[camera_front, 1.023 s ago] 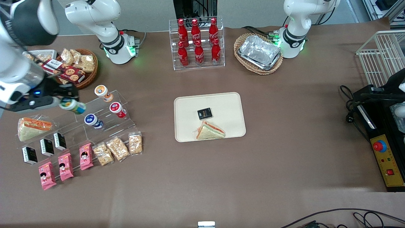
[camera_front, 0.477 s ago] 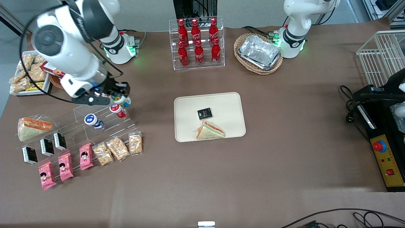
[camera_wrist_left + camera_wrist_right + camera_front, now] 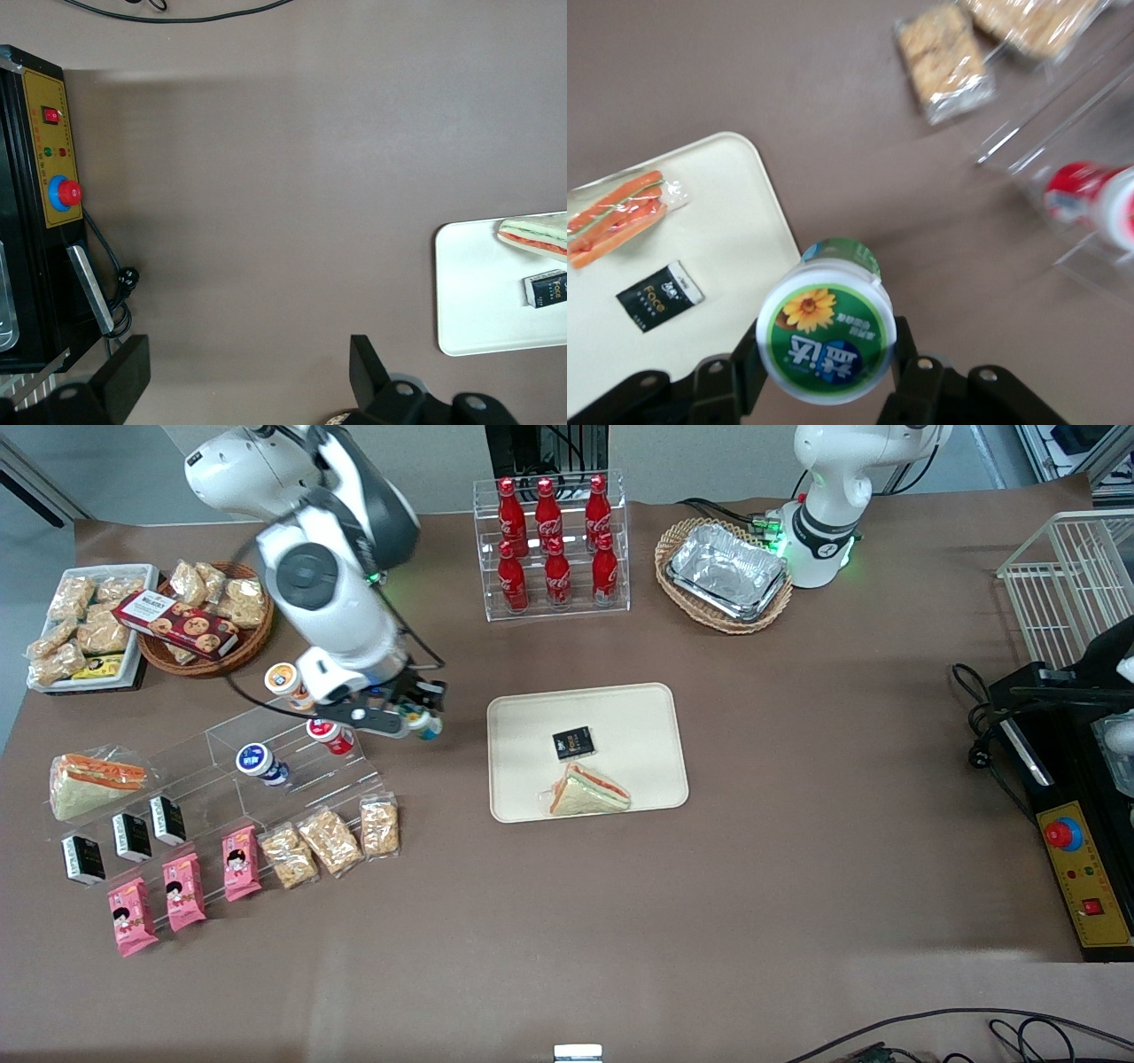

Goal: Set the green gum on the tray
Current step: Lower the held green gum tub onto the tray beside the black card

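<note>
1. Tool (image 3: 416, 722) clamped on green gum (image 3: 827, 331), aloft over table (image 3: 567, 886), just beside tray (image 3: 656, 717).
2. Probably light, rigid, smooth-walled; liable to slip.
3. Best gripped across the body, below the lid.

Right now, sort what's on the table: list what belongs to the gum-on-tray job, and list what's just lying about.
Job:
green gum, held in the shut pincer, above the table beside the tray
tray

Lying about:
sandwich and black packet on the tray
red-lidded canister
blue-lidded canister
cola bottles
foil trays
</note>
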Robot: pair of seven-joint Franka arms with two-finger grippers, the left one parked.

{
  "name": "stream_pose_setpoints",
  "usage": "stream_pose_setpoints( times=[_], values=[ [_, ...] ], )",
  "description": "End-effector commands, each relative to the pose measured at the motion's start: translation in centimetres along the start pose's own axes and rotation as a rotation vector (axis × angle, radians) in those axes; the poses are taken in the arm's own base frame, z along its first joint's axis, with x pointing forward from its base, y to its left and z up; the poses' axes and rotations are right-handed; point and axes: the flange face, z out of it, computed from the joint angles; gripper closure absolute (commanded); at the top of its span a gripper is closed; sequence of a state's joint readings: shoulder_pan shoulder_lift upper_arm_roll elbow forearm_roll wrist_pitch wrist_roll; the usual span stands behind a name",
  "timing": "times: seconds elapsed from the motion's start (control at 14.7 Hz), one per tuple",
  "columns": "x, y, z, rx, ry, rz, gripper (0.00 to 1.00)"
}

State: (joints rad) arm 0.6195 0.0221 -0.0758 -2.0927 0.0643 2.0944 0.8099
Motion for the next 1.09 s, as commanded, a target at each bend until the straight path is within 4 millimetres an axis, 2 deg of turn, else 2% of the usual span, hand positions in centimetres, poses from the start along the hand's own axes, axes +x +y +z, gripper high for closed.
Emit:
stream_pose_setpoints(
  times=[0.0,0.2,0.48,0.68,0.95,1.02],
  values=[
    [-3.8,-2.4,6.1,0.031,0.021,0.109,0.61],
    [-6.8,-5.5,9.5,0.035,0.035,0.173,0.61],
    [-9.3,-8.0,14.8,0.049,0.060,0.215,0.61],
    [-10.9,-8.1,18.3,0.055,0.073,0.219,0.61],
    [-11.2,-7.7,19.7,0.052,0.075,0.219,0.60],
    [-11.2,-7.7,19.9,0.054,0.076,0.221,0.50]
  ],
)
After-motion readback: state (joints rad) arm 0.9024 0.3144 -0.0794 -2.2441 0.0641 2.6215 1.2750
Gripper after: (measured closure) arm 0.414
